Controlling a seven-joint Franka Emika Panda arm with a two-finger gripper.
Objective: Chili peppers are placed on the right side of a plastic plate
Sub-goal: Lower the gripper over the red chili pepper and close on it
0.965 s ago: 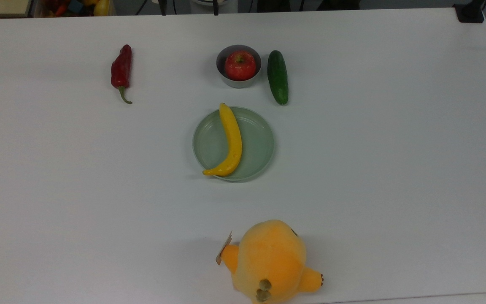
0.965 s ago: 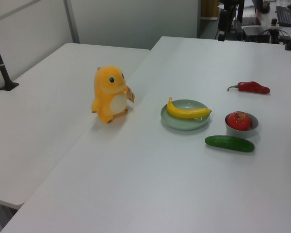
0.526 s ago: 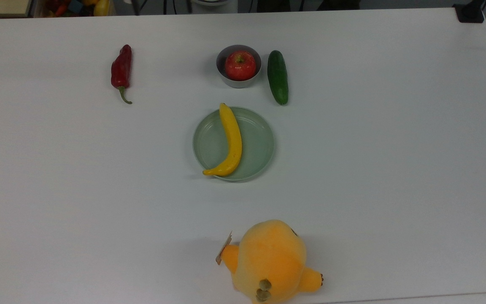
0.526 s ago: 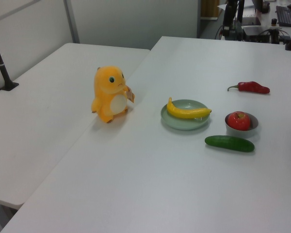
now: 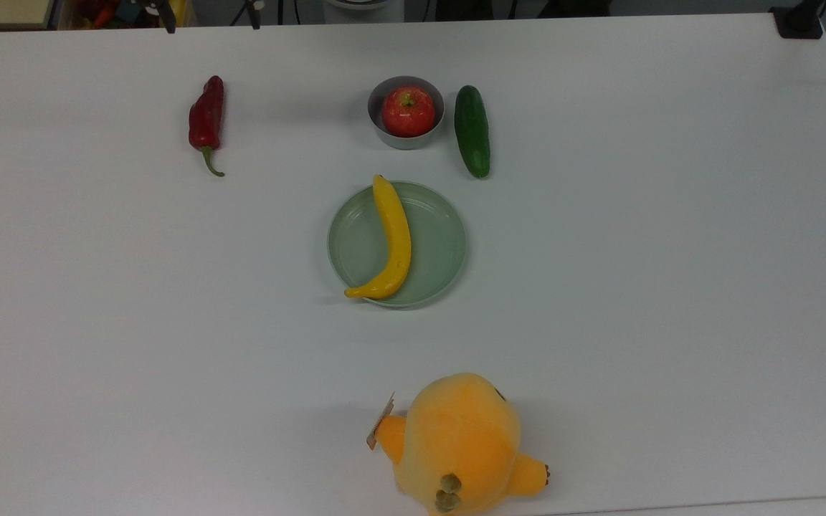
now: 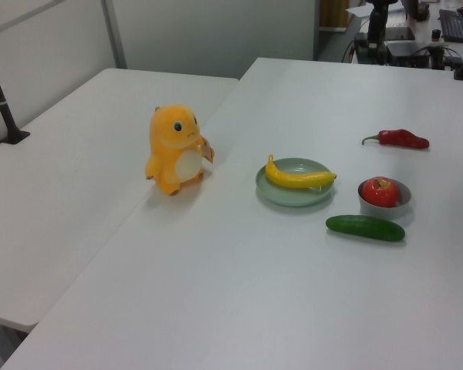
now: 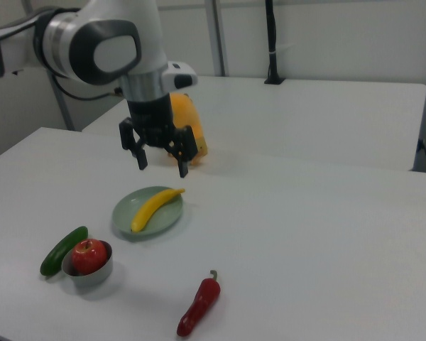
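White table (image 5: 635, 287): one chili pepper (image 5: 206, 120), one plastic plate (image 5: 438, 247), one banana (image 5: 393, 240), gripper (image 7: 162, 165) spread, empty.

top view straight down on the table (image 5: 671, 287); left and right views oblique, from opposite sides

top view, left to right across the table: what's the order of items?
chili pepper → plastic plate with the banana on it → cucumber
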